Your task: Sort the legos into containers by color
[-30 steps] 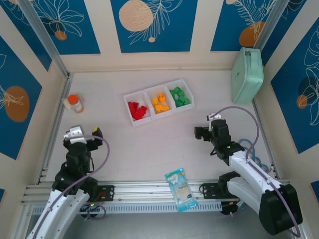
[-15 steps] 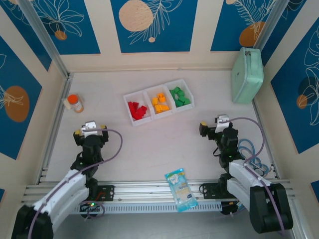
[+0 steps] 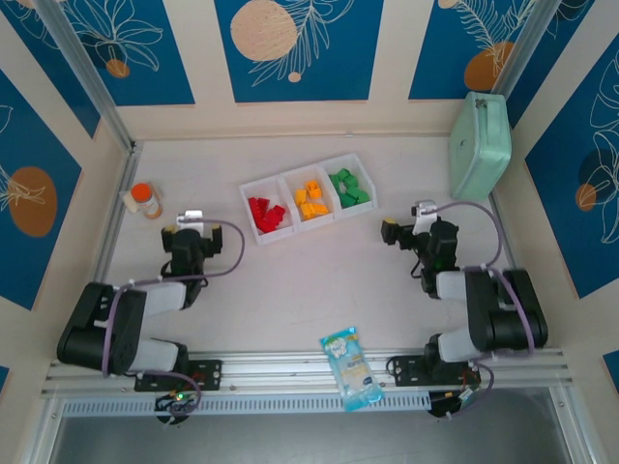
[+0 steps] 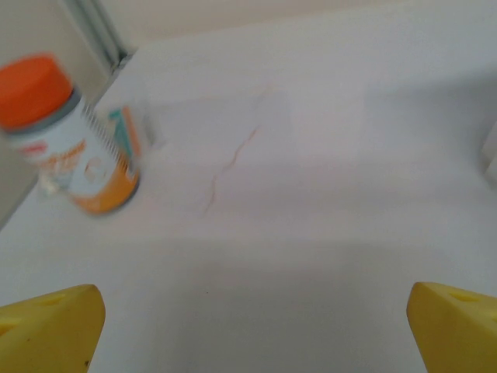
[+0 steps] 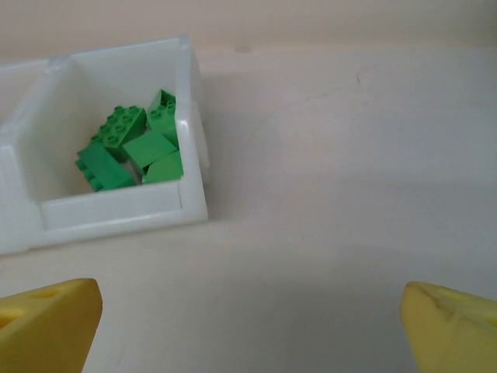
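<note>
**Bricks sorted by colour in the tray, both pincers spread and holding nothing**

The white three-part tray (image 3: 288, 198) sits slightly askew on the table (image 3: 309, 290), toward the far side and about midway between the two arms. Its left compartment holds the red bricks (image 3: 266, 213), the middle one the yellow-orange bricks (image 3: 311, 200), and the right one the green bricks (image 3: 349, 188). No brick can be seen lying loose on the table.

The left pincer (image 4: 250, 330) hangs low over bare table to the left of the tray. Its yellow fingers (image 4: 46, 330) stand wide apart with nothing between them. Just beyond it, near the left wall, an orange-capped bottle (image 3: 145, 200) stands upright; it looks blurred in the left wrist view.

The right pincer (image 5: 248, 330) is spread just as wide, and nothing lies between its yellow fingers (image 5: 450, 326) but table. It sits to the right of the tray, clear of it and facing the far wall. The right wrist view shows the green bricks heaped in the end compartment.

A blue-and-white snack packet (image 3: 353, 367) lies at the near edge, partly over the metal rail (image 3: 280, 365) between the arm bases. A mint-green case (image 3: 480, 145) rests against the far right wall.
</note>
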Robot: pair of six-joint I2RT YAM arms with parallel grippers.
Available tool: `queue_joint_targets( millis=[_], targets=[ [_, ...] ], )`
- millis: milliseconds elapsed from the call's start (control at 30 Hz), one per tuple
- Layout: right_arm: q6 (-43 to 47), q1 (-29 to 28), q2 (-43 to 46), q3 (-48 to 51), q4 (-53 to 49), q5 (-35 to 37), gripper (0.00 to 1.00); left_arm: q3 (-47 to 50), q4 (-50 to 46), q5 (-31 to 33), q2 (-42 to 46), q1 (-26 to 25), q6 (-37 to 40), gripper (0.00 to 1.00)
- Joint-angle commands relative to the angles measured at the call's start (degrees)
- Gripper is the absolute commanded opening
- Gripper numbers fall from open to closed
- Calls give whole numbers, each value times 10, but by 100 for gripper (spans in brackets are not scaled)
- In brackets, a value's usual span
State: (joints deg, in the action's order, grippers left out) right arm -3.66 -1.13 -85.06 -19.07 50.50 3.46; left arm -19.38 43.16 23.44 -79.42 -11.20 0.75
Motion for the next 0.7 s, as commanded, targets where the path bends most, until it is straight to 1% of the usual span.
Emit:
queue_joint_targets(
  millis=[0,33,67,100,133,167,200,233,300,433,567,667],
  targets=[
    [-13,14,-6,-42,-55,-21,99,-5,110,-75,-65,15,46,99],
    [-26,23,-33,-36,7,-32,99,11,191,-98,-111,29,37,99],
    [-26,25,-29,-35,-8,-34,99,18,222,-83,-124,36,30,99],
    [-22,25,-14,-47,-54,-29,99,16,165,-90,-95,45,10,99],
    [-26,23,-27,-42,-16,-24,99,15,158,-110,-92,53,5,99],
    [-27,22,-27,-41,-18,-21,99,17,195,-116,-110,56,11,99],
    [-25,22,-19,-48,-50,-18,99,17,192,-118,-110,56,12,99],
    [-24,22,-23,-44,-31,-16,99,9,155,-113,-98,56,4,99],
    [-22,16,-19,-47,-47,-4,99,-11,135,-96,-106,59,1,99],
    [-19,12,-21,-50,-46,3,99,-8,134,-101,-102,59,0,99],
    [-9,-6,-20,-40,-29,43,99,-7,139,-102,-104,59,2,99],
    [-13,4,-24,-49,-42,23,99,-8,136,-103,-104,59,2,99]
  ],
)
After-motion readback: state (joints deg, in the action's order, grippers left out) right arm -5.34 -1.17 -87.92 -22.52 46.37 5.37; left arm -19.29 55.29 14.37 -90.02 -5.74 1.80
